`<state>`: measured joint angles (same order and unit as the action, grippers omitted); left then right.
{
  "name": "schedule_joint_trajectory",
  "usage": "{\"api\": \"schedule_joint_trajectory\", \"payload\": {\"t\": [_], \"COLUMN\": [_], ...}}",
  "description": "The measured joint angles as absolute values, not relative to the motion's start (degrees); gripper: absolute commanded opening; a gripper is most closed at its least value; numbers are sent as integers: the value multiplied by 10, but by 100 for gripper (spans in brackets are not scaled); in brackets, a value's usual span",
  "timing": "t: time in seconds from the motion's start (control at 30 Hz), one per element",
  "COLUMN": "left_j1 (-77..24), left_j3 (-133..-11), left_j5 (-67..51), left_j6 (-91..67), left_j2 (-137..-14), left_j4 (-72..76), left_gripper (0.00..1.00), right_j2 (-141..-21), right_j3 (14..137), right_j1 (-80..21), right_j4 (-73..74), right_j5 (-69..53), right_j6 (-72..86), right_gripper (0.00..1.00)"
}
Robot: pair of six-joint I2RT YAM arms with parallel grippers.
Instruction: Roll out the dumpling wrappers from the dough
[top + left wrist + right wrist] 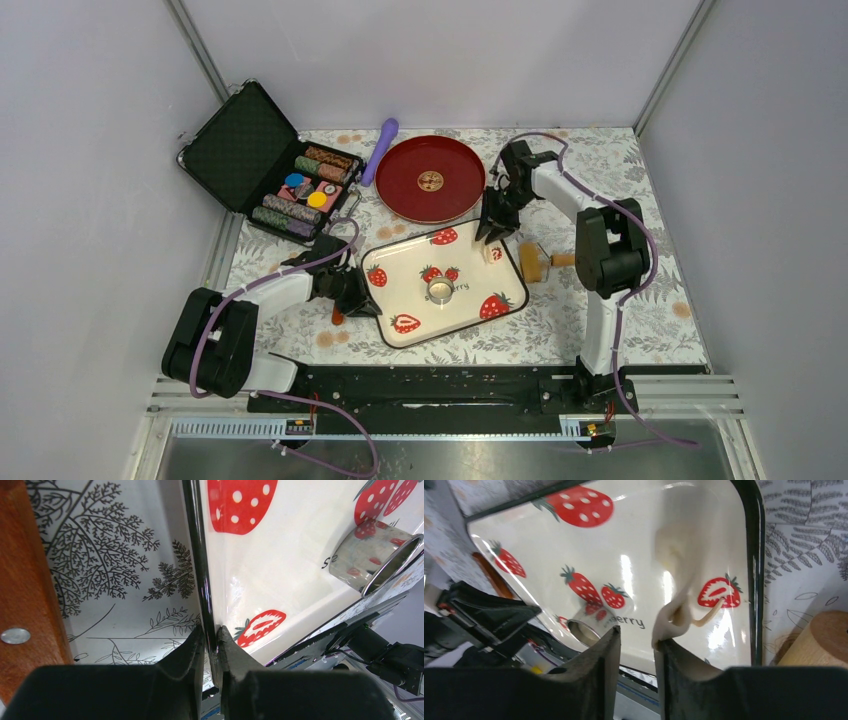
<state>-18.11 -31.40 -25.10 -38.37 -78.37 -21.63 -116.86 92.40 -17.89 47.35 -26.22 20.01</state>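
The dough is a pale cream lump in the far right corner of the strawberry tray. A strand of it is pulled up and sticks to the tip of one finger of my right gripper. That gripper is open and hovers over this corner; the other finger is bare. My left gripper is shut on the tray's black left rim and also shows in the top view. A metal ring cutter stands mid-tray. No flat round wrapper is in view.
A wooden roller lies just right of the tray. A red round plate and a purple handle are behind it. An open black case of chips sits at the back left. A brown wooden piece lies left of the tray.
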Motion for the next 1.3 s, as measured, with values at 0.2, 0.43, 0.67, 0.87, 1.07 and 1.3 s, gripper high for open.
{"api": "schedule_joint_trajectory", "payload": {"t": [0.2,0.43,0.67,0.87,1.07,1.3], "left_j1": [-181,-202,-266,-293,-294,-295], "left_j3": [-315,-342,-399,-426,-421,-394], "left_j5": [-250,-227,-205,-205,-202,-201], "left_j6": [-382,-368,-351,-349,-372,-404], "left_j2": [-784,-801,-855,-882,-880,-860], "left_j4": [-218,-242,-245,-243,-238,-210], "left_gripper": [0,0,0,0,0,0], "right_j2": [-1168,-1133,-1035,-980,-955,-945], "right_j3": [876,839,812,780,748,717], "right_j1": [-179,-179,-179,-179,-194,-268], "right_j4": [476,481,484,490,509,515], "right_j5": [-258,-219,-205,-206,-207,-217], "right_j6": [183,169,163,159,152,151], "right_gripper": [56,67,69,69,65,59]}}
